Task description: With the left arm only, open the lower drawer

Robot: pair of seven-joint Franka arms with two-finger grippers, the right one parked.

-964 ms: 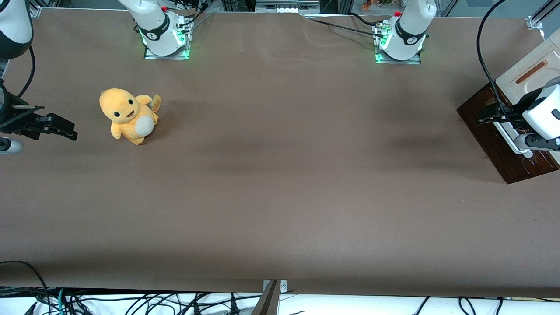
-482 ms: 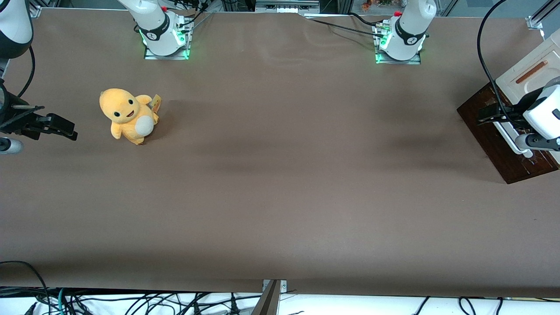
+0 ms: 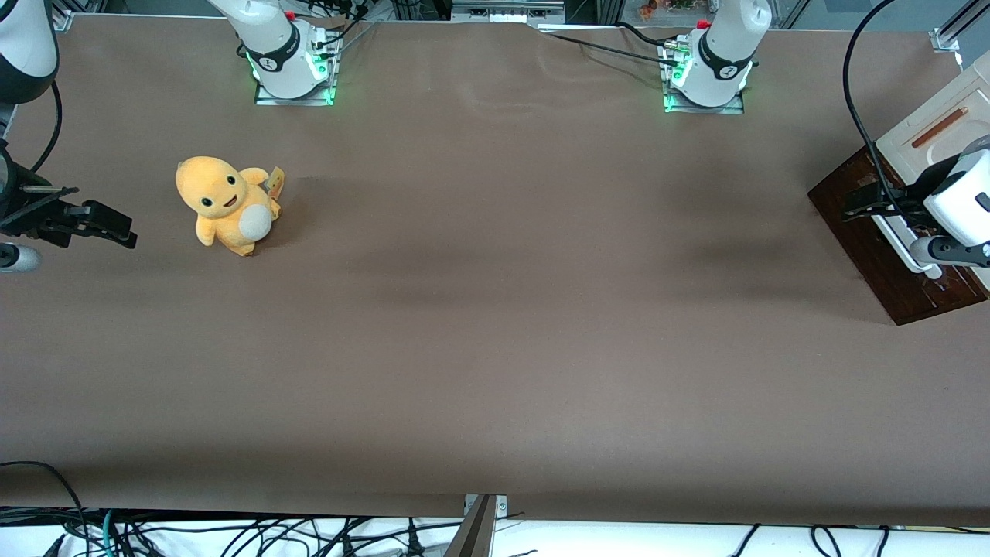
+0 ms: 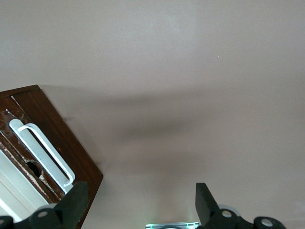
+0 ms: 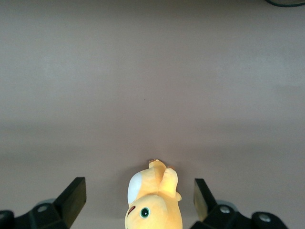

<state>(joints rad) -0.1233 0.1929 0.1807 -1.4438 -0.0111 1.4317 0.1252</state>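
Pincer [image 4: 138,202] of the left arm [image 3: 955,201] hangs just above the cabinet's dark brown front, at the working arm's end of the bench [image 3: 495,309]. In the wrist view its two black fingers [image 4: 71,202] stand wide apart with only bare bench surface between them, so it has hold of nothing. One finger lies close beside the white bar handle [image 4: 45,152], not touching it as far as the view shows. The lower drawer [image 3: 882,251] shows its dark wooden front, with that handle running along it; how far it stands out from the cabinet cannot be told. Above the drawer sits the cream cabinet top [image 3: 932,128] with its orange-brown strip. Well apart from the cabinet, toward the parked arm's end, a yellow plush toy [image 3: 224,205] sits upright on the bench.
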